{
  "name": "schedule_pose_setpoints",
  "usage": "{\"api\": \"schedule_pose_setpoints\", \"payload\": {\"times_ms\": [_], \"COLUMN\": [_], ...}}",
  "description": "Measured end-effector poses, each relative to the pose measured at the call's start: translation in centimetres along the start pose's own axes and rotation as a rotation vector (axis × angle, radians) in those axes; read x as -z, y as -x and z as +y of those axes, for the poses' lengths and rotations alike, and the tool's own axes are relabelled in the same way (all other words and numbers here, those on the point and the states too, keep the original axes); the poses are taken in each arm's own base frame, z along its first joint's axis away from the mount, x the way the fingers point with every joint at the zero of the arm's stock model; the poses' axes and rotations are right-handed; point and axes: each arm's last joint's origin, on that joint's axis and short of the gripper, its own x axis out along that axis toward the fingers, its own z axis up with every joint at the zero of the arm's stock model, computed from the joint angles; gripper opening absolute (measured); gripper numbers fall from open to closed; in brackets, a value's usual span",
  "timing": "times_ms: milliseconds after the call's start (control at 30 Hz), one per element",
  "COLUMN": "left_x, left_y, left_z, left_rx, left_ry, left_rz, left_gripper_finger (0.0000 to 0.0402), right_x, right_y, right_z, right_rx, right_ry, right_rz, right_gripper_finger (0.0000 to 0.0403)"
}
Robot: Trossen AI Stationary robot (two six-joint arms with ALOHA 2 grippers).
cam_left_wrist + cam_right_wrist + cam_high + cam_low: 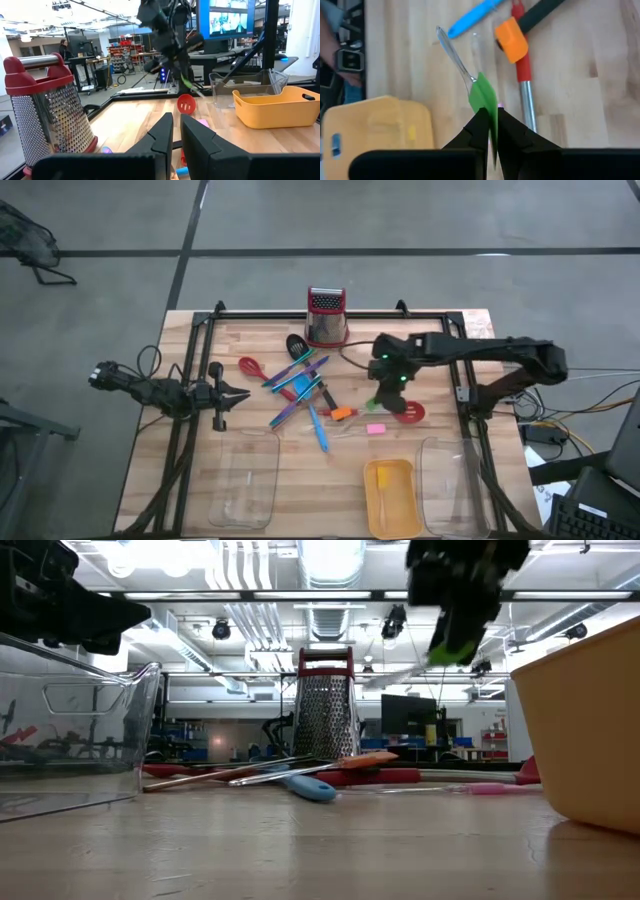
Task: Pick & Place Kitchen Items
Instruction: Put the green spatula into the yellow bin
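Observation:
My right gripper (383, 396) hangs above the table right of the utensil pile and is shut on a utensil with a green head (485, 95) and a thin clear handle (452, 52). It also shows in the low view (450, 640). Under and beside it lie a red slotted spoon (410, 412), a pink piece (375, 428), an orange piece (343, 414) and a blue stick (318, 430). The pile (300, 380) of red, blue, black and purple utensils lies flat mid-table. My left gripper (238, 394) waits at the table's left, slightly open and empty. My right gripper pinches the utensil's green head (488, 107) between its two fingers, coming from above and pointing down. The utensil is lifted clear of the table. Its clear handle (395, 675) sticks out sideways from the fingers, slanting a little downward.
The metal grater (325, 315) stands at the far edge. An orange tray (392, 498) with a yellow piece in it sits at the near edge, between two clear trays (245, 480) (450, 480). A red spoon (250, 367) lies left of the pile.

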Motion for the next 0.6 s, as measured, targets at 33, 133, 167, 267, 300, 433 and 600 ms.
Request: {"api": "schedule_pose_setpoints", "payload": {"times_ms": [33,133,167,267,300,433,600], "left_x": [0.0,0.0,0.0,0.0,0.0,0.0,0.0], "left_y": [0.0,0.0,0.0,0.0,0.0,0.0,0.0], "left_z": [0.0,0.0,0.0,0.0,0.0,0.0,0.0], "left_rx": [0.001,0.001,0.001,0.000,0.000,0.000,0.000], "left_ry": [0.000,-0.001,-0.001,-0.001,-0.001,-0.001,-0.001], "left_rz": [0.000,0.001,0.001,0.001,0.001,0.001,0.001], "left_gripper_finger": [0.0042,0.0042,0.0042,0.0042,0.0042,0.0042,0.0042], "right_x": [0.3,1.1,1.4,2.4,2.8,4.1,5.3], "right_y": [0.7,2.6,3.1,3.9,4.1,4.0,3.2], "right_z": [0.4,1.8,2.3,3.9,4.4,6.2,7.6], "right_rx": [-0.011,-0.119,-0.152,-0.196,-0.205,-0.246,-0.270], "right_ry": [0.000,-0.011,-0.023,-0.055,-0.048,0.010,-0.047], "right_rz": [-0.012,-0.043,-0.050,-0.046,-0.038,0.004,0.089], "right_gripper_finger": [0.0018,0.0018,0.0018,0.0018,0.0018,0.0018,0.0018]}}
